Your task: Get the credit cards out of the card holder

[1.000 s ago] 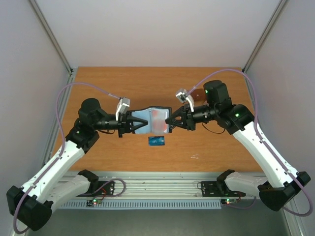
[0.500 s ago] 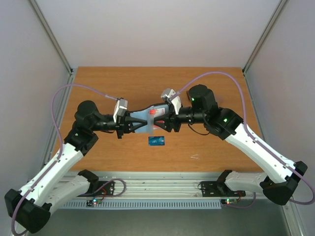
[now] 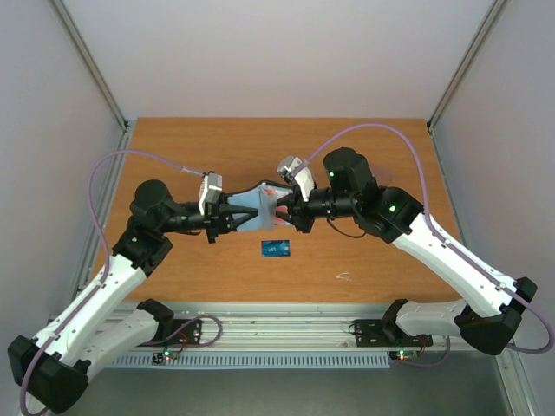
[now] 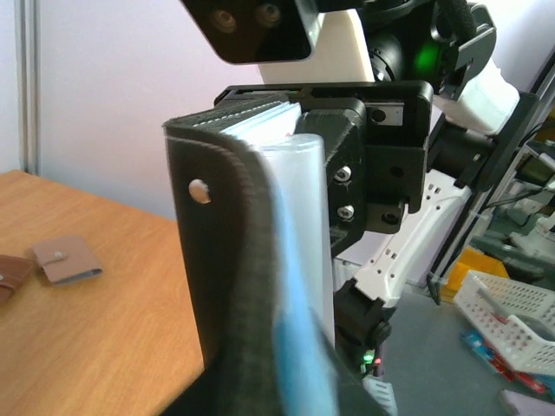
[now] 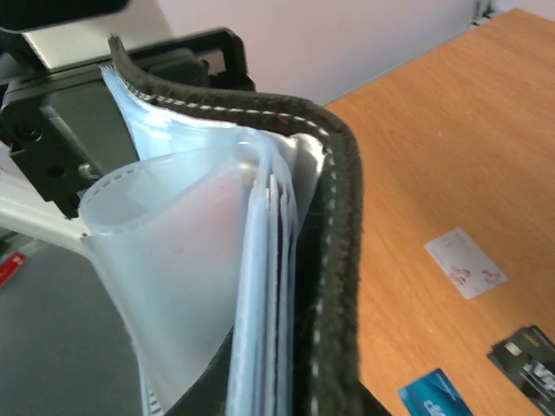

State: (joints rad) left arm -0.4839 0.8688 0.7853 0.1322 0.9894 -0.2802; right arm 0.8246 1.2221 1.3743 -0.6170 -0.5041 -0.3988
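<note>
Two arms are meeting at the open holder, held up over mid-table.

The left gripper (image 3: 238,217) is pinching the left end of the holder (image 3: 260,206), keeping it clear of the table (image 3: 373,260) with its pale blue lining and clear sleeve showing. The right gripper (image 3: 286,211) is pressing in at the holder's right end, with its fingers clamped. A red card (image 5: 212,204) is showing faintly through the sleeve. A blue card (image 3: 277,248) is lying on the table just near of the holder. A white card (image 5: 466,262) and a black card (image 5: 529,357) are lying on the table too. A tan wallet (image 4: 66,261) and a brown wallet (image 4: 7,276) are sitting side by side farther back.
</note>
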